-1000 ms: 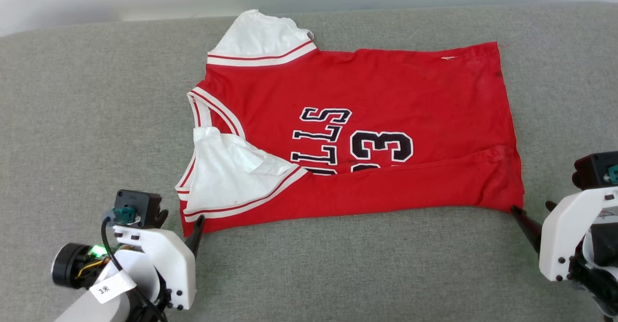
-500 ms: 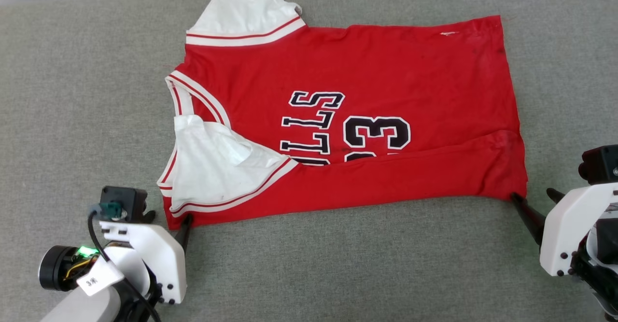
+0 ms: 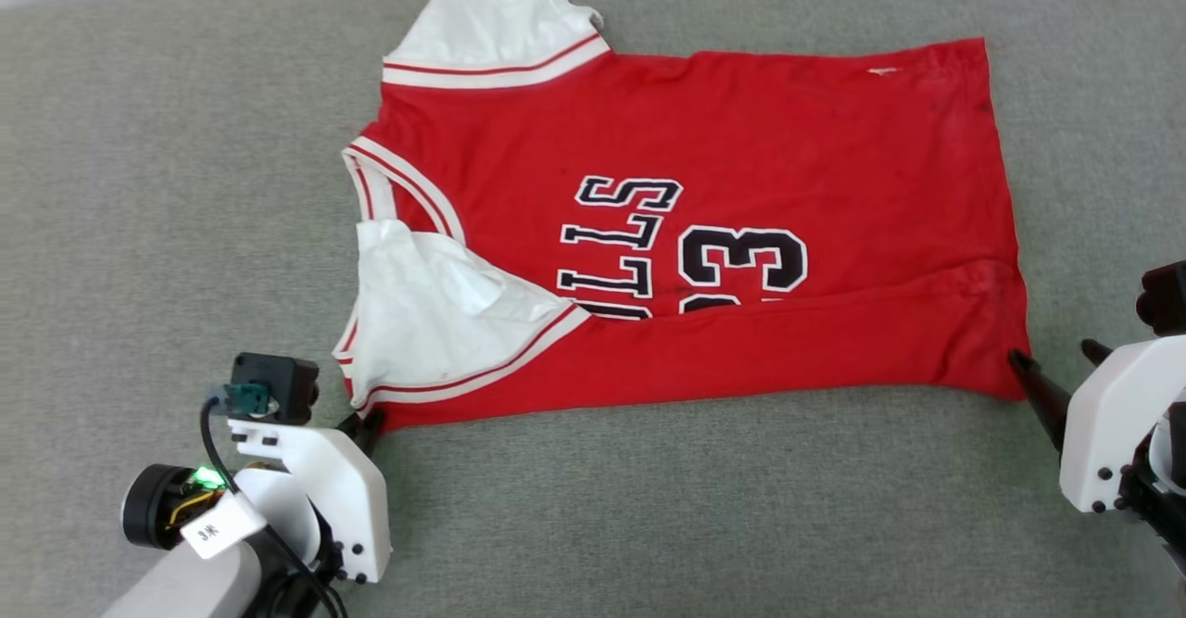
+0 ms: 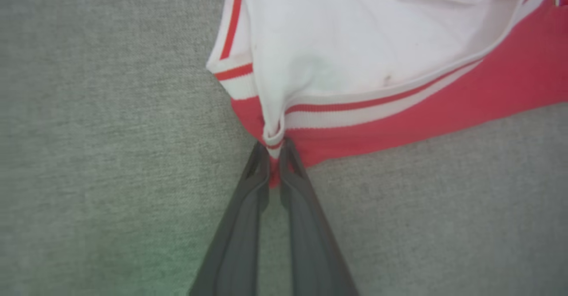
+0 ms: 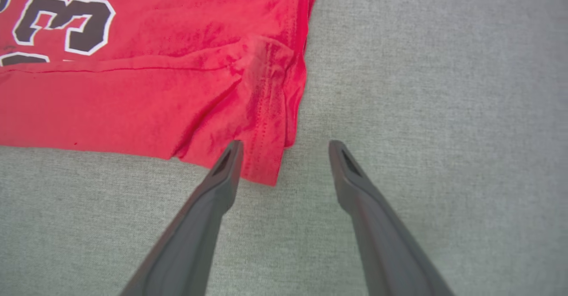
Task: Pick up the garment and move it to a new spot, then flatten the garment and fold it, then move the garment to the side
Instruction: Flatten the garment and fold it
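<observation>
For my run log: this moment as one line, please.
red soft-fabric jersey: spread on grey fabric surface | left end effector: shut on sleeve-side corner | right end effector: open at hem corner

- The garment [image 3: 741, 136]: soft, matt cloth, lightly creased.
- The grey covering [image 3: 649, 507] beneath: coarse woven fabric, matt.
- The right gripper [image 5: 285, 145]: fingers [image 5: 208, 207] of dark, matt plastic; shell [image 3: 1112, 414] smooth white plastic.

Left pincer [image 4: 276, 148] pinched closed, right pincer [image 5: 286, 145] spread wide.

Head camera overlooks the garment [image 3: 723, 118]; wrist cameras closely face its corners.
</observation>
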